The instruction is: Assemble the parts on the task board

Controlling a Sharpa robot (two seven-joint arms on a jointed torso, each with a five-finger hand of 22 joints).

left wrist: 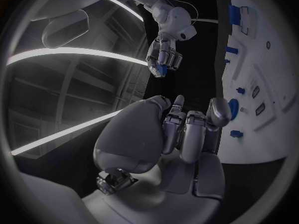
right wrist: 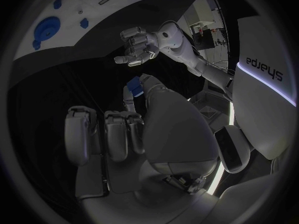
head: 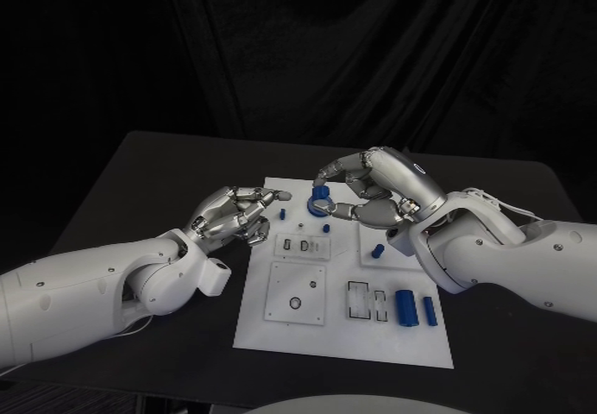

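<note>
Head view: the white board point(head: 348, 345) lies at the centre of the surface point(head: 149, 172). The right robot hand point(head: 361, 194) hangs over the board's far edge and pinches a blue part point(head: 320, 197) between thumb and finger; a ring-shaped piece point(head: 316, 208) sits just below that part, and whether it is held too cannot be told. The left robot hand point(head: 239, 216) is at the board's far-left corner, fingers curled in, with nothing visible in them. Loose on the board are small blue pegs point(head: 377, 251) near its middle; two blue cylinders point(head: 405, 307) lie loose at its near-right side beside empty slots point(head: 360, 299). Left wrist view: the left robot hand point(left wrist: 187, 134) shows curled fingers beside the board point(left wrist: 274, 69), gripping nothing; the right robot hand point(left wrist: 163, 57) carries the blue part point(left wrist: 160, 70) well clear of the board. Right wrist view: the right robot hand point(right wrist: 124, 134) pinches the blue part point(right wrist: 134, 87); a blue disc point(right wrist: 47, 29) sits on the board point(right wrist: 37, 50). Judged progress: partial. At most one peg is placed; the held part and the loose cylinders remain to be fitted.
</note>
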